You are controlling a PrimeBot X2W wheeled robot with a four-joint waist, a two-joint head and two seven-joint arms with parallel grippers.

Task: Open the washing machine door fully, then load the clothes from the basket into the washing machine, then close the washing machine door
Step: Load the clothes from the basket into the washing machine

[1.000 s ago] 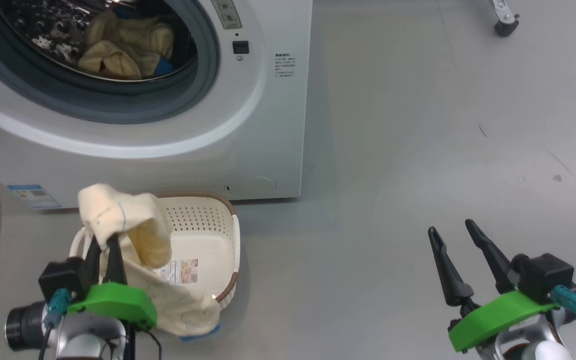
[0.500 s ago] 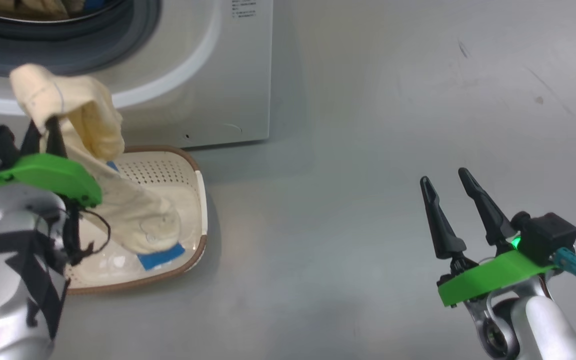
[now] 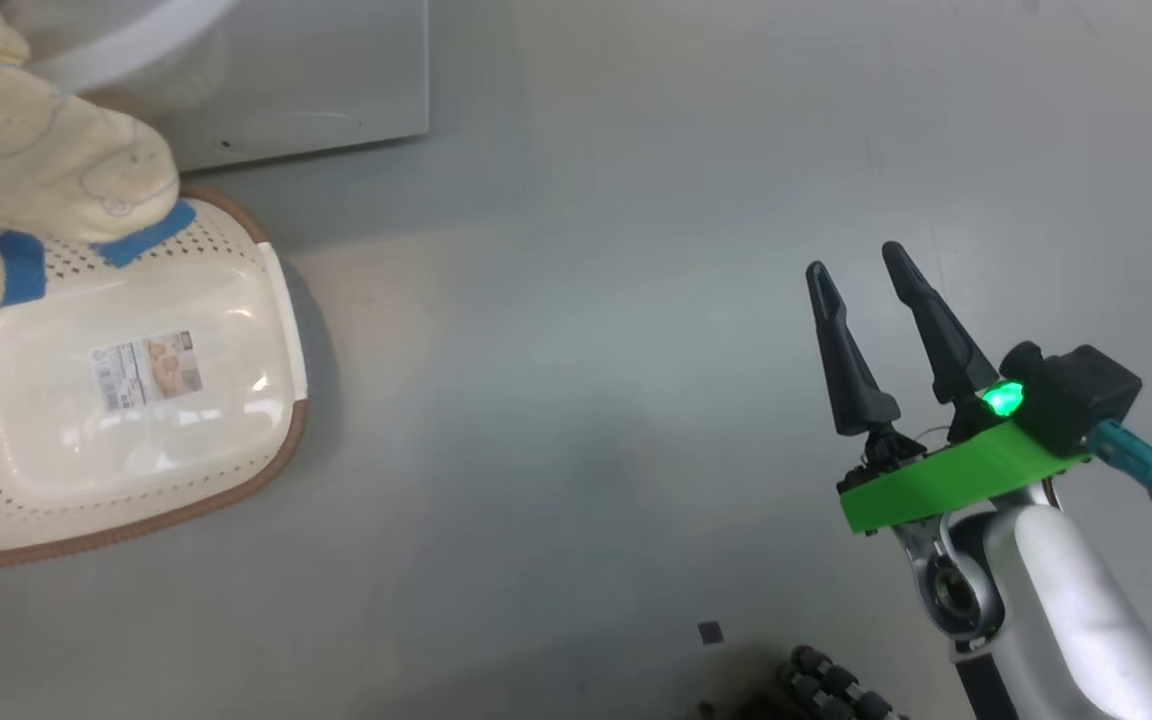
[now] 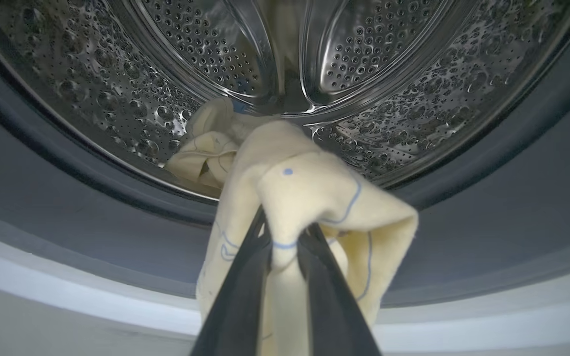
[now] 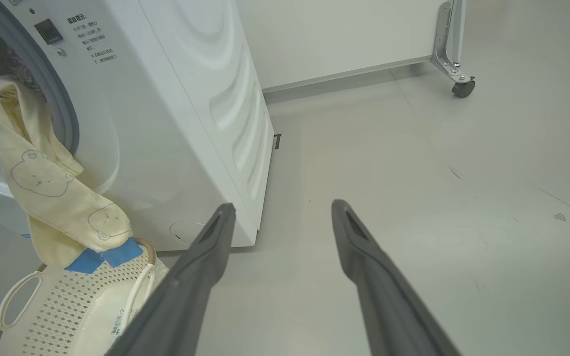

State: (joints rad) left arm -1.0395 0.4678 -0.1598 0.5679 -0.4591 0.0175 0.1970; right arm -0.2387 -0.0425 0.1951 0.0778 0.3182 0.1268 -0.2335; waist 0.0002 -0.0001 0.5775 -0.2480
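Note:
My left gripper [image 4: 287,236] is shut on a cream-yellow garment [image 4: 314,188], held at the mouth of the washing machine's steel drum [image 4: 374,59]. More clothes [image 4: 206,153] lie inside the drum. In the right wrist view the garment [image 5: 47,188] hangs down the washing machine [image 5: 191,123] front, its blue cuffs [image 5: 102,256] over the basket [image 5: 67,306]. The basket [image 3: 186,510] sits on the floor at the left of the head view, its labelled base bare. My right gripper [image 3: 854,258] stands open over the floor, holding nothing. The washing machine door is out of view.
A metal leg with a castor [image 5: 458,84] stands at the back right by a white panel. Grey floor [image 3: 586,350] stretches to the right of the machine and basket. Small dark parts [image 3: 816,690] show at the head view's bottom edge.
The head camera has swung down and right. My left gripper has carried the garment from over the basket to the drum mouth. The right gripper stays open.

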